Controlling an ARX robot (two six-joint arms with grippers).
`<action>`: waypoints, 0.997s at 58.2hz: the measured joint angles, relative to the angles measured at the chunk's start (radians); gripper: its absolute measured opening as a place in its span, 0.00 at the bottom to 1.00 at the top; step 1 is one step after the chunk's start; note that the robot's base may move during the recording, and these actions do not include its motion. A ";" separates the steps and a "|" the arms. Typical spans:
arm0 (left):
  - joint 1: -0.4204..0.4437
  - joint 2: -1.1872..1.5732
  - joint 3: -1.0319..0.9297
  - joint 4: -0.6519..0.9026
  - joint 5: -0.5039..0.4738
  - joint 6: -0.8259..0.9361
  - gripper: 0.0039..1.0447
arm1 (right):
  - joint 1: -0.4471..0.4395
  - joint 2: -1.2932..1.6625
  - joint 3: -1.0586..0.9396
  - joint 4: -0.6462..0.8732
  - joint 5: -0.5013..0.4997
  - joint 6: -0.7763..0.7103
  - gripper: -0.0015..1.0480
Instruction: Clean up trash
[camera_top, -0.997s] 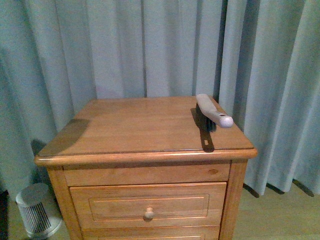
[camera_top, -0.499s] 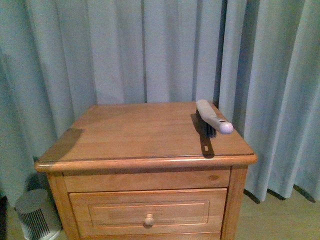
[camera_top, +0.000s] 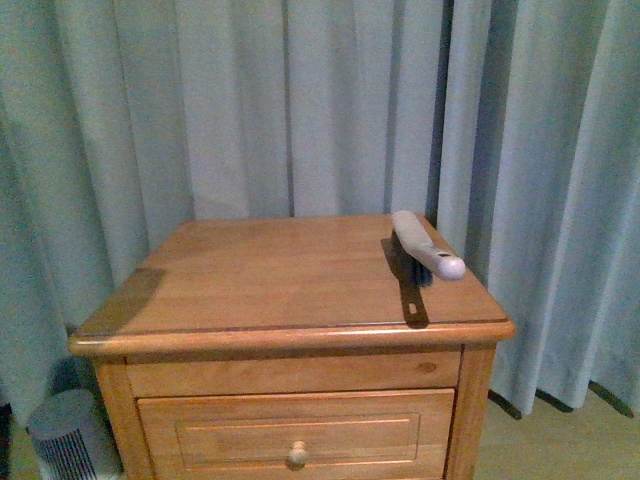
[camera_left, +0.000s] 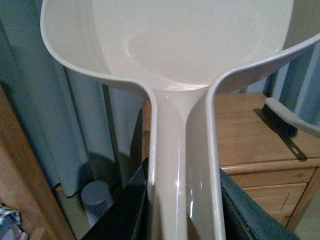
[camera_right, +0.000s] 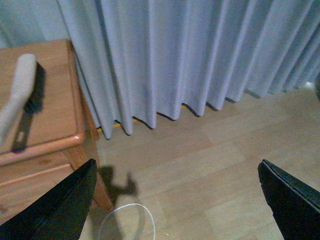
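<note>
No paper wad shows. The brush (camera_top: 425, 245) lies along the table's (camera_top: 260, 270) right side, handle near, closest to the wide-open, empty right pincer (camera_right: 175, 200); the left pincer (camera_left: 182, 205) clamps the dustpan (camera_left: 175, 50).

The left gripper (camera_left: 182, 205) is off to one side of the cabinet (camera_left: 250, 130). Its black fingers (camera_left: 125, 210) sit on both sides of the dustpan (camera_left: 170, 40) handle and seem to squeeze it. The right gripper (camera_right: 175, 200) is spread wide with nothing in it, low beside the cabinet.
</note>
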 joint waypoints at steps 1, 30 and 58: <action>0.000 0.000 0.000 0.000 0.000 0.000 0.27 | 0.003 0.040 0.048 -0.013 -0.006 0.003 0.93; 0.000 0.000 0.000 0.000 0.000 0.000 0.27 | 0.058 0.945 0.948 -0.357 -0.069 0.189 0.93; 0.000 0.000 0.000 0.000 0.000 0.000 0.26 | 0.124 1.207 1.154 -0.399 -0.099 0.322 0.93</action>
